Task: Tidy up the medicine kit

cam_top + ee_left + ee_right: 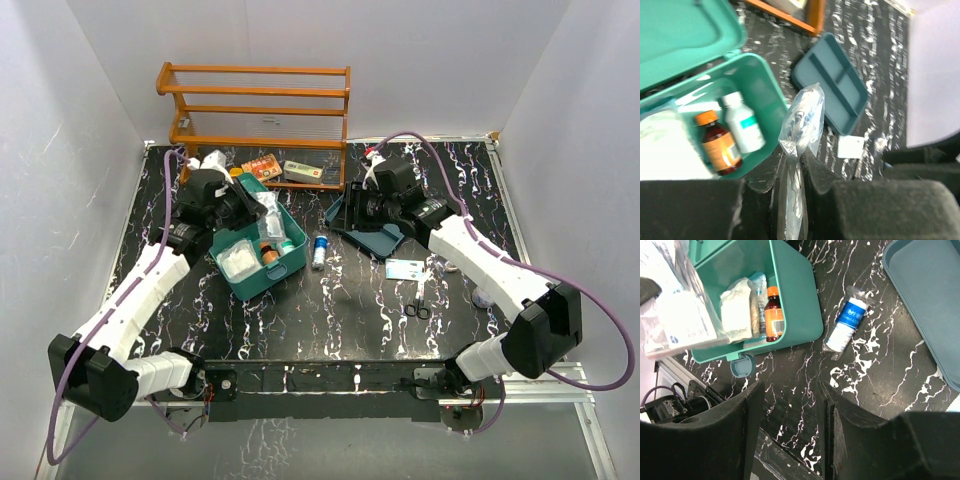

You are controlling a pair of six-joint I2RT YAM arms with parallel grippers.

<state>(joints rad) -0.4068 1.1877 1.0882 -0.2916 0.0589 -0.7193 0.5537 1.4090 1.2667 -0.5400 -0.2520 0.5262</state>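
Left gripper (794, 172): clamped on clear packet (802, 117), frame centre.
Right gripper (789, 400): partly open, nothing held.
Advice: packet is best released inside medicine kit (766, 82), beside brown bottle (717, 145).

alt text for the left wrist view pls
The left pincer grips a crumpled clear plastic pouch beside the open teal-green plastic medicine kit box, which holds an amber bottle with an orange cap and a white bottle. Beyond lies a dark teal three-compartment tray on the black marbled table.
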